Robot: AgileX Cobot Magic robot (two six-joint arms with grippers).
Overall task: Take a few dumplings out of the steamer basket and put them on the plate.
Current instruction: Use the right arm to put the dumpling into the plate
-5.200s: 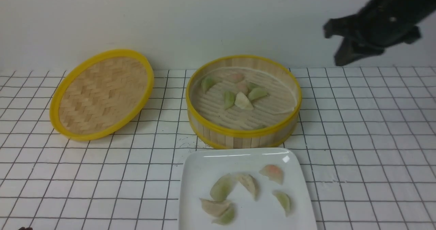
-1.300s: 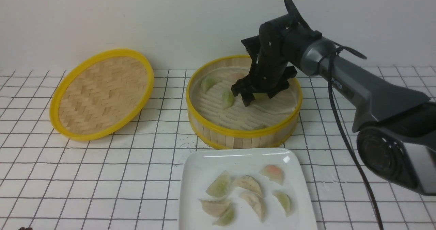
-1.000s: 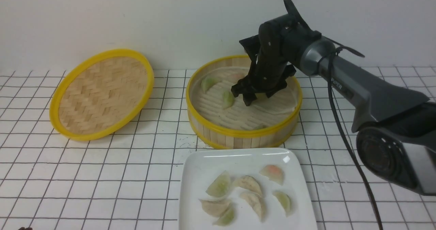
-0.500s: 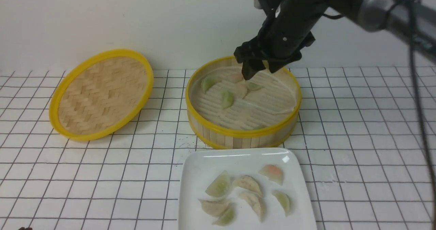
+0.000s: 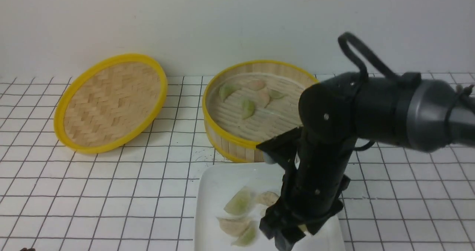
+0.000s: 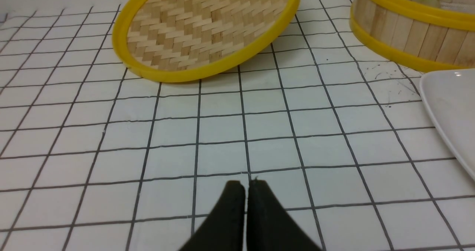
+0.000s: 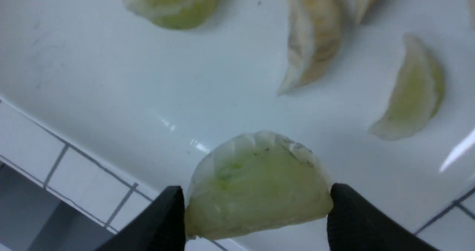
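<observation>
right gripper (image 7: 258,211): closed on one pale green dumpling (image 7: 256,184), gripped near its two ends, pleated edge clear of the fingertips. the piece is over the plate (image 5: 210,186); contact with the surface cannot be confirmed. left gripper (image 6: 246,186): fingertips together, nothing between them, over the gridded table (image 6: 167,176).

stock: other dumplings lie on the plate, some close together, among them a beige one (image 5: 233,227) beside a green one (image 5: 246,236). more remain in the steamer basket (image 5: 222,133) beyond the plate, including a green one (image 5: 248,108) and two pinkish ones. the shallow woven lid (image 5: 111,102) is tilted, off the basket.

step in hand, as judged: setting the held dumpling down. it should go on bare plate surface, inside the raised rim and apart from its neighbours. lower straight and slowly until the underside just meets the plate, then part the fingers evenly and only as far as needed, and lift vertically.

risks: the soft, moist skin may cling to one finger, or crease if squeezed harder; release from height may roll the piece; wide opening may nudge adjacent pieces.
</observation>
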